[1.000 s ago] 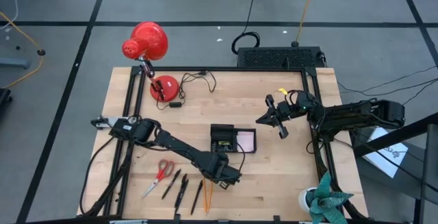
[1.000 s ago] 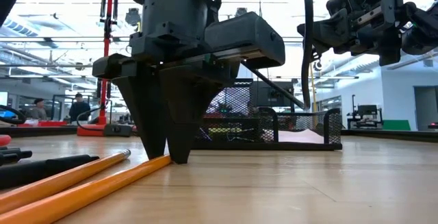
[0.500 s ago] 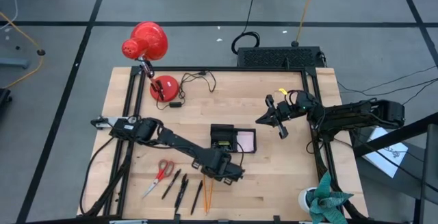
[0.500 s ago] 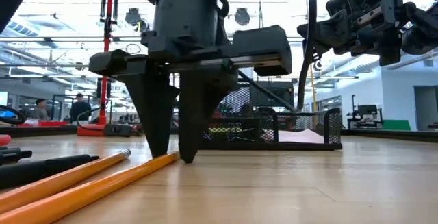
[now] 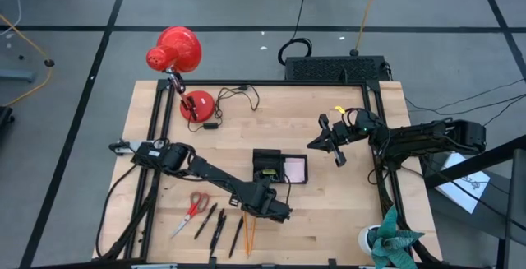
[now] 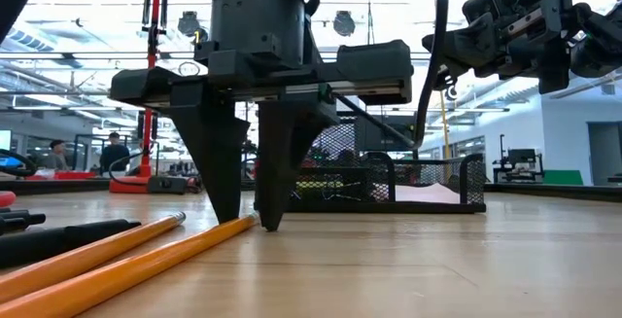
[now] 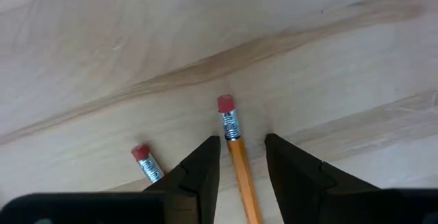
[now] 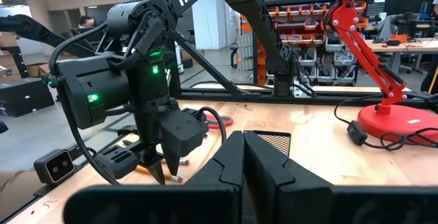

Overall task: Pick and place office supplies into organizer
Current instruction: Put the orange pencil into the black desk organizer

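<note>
Pale wooden table (image 5: 329, 203) lies under me, framed by black rails, with a workshop of shelves and bright ceiling lights beyond it in the low view. Farthest left along the near edge lie the red-handled scissors (image 5: 194, 209), then a black pen, then two black pens (image 5: 205, 220) side by side, then another black pen, and after it the orange pencils (image 5: 251, 231).

My left gripper (image 7: 242, 157) stands point-down on the wood at the eraser end of one orange pencil (image 7: 237, 162). Its fingers (image 7: 202, 171) are parted narrowly, one on each side of the shaft, close but with a sliver of wood showing on both sides, so I am straddling it, not squeezing it. The second pencil (image 7: 145, 164) lies just beside, outside my left finger.

Behind my left wrist, toward the middle of the table, sits the organizer (image 5: 279, 168), a low black mesh tray, with a pink pad in its right compartment.

My right gripper (image 5: 334, 140) hangs well above the table on the right side, apart from everything, its fingers (image 8: 229, 161) pressed together on nothing.
</note>
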